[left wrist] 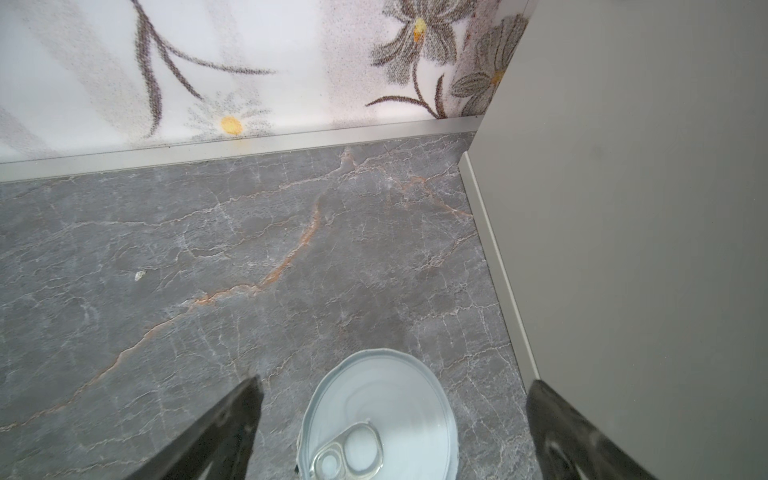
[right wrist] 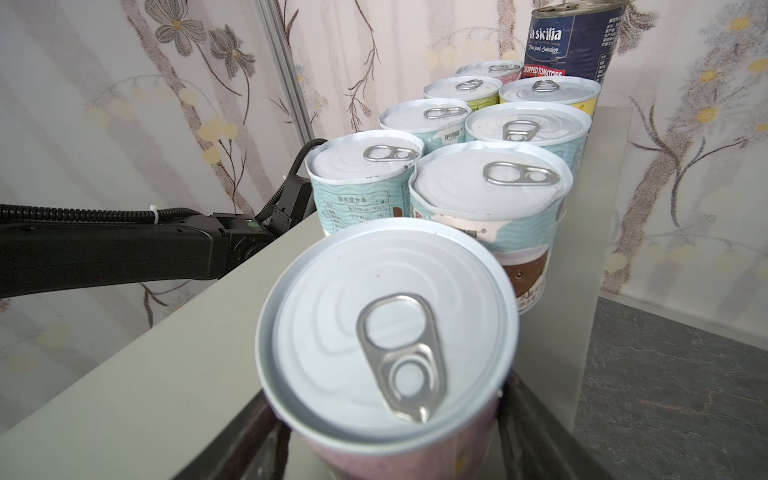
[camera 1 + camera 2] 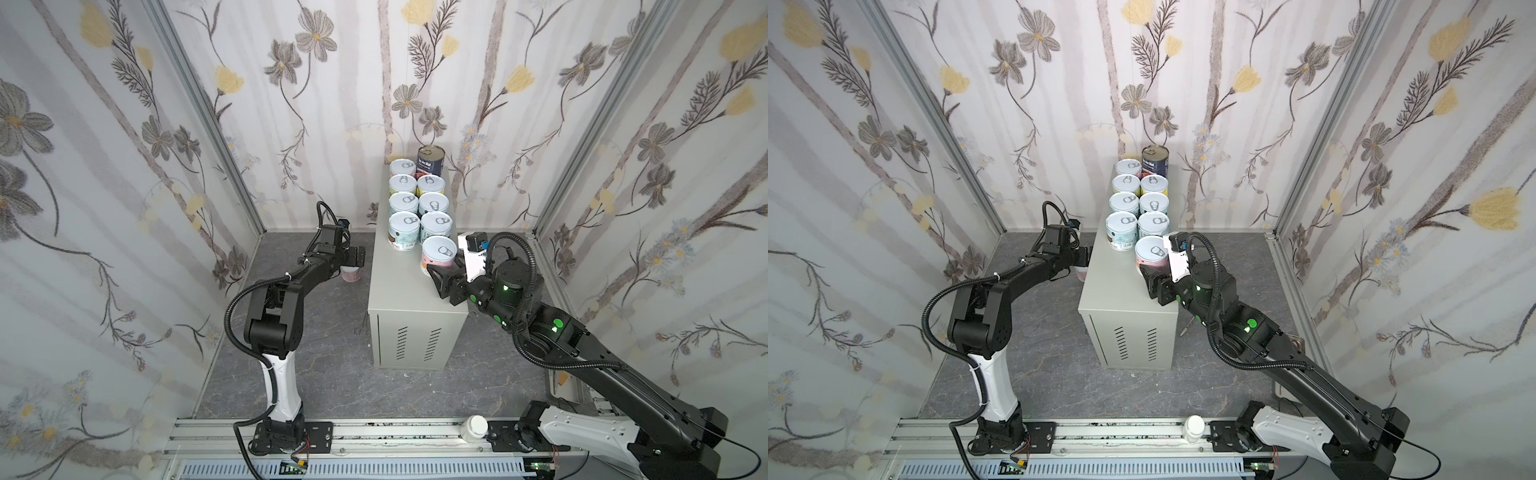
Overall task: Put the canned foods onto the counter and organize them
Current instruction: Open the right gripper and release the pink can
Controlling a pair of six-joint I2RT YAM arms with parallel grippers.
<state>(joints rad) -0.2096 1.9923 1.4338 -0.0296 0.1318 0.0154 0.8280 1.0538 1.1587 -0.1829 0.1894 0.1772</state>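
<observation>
Nine cans are on the bench (image 3: 409, 299), so the job is nearly done. The right pincer (image 3: 444, 272) is setting the pink can (image 3: 439, 251) at the near end of the rows. The can stands on the bench with one finger on each side of it. I cannot tell if the fingers are pinching it or are a little loose.

The last can (image 1: 378, 415) stands on the floor (image 1: 249, 270), right under the left pincer (image 3: 358, 258). That pincer is spread wide, with nothing in it.

Next, I think, the right pincer must let go and pull straight back, so it does not tip the pink can. The left pincer must go down around the last can, pinch it and lift it up.

Just past the right pincer stand two neat rows of cans (image 2: 490, 199), close together, with the tall tomato can (image 2: 575, 39) at the far end. There is no room to push that way. The bench edge is close on the outer side of the right pincer, so a bump could knock the pink can off. On its other side, next to the pink can, is a free spot for the last can.

The side wall of the bench (image 1: 623, 249) is very near one finger of the left pincer. The floor on its other side is wide and bare.
</observation>
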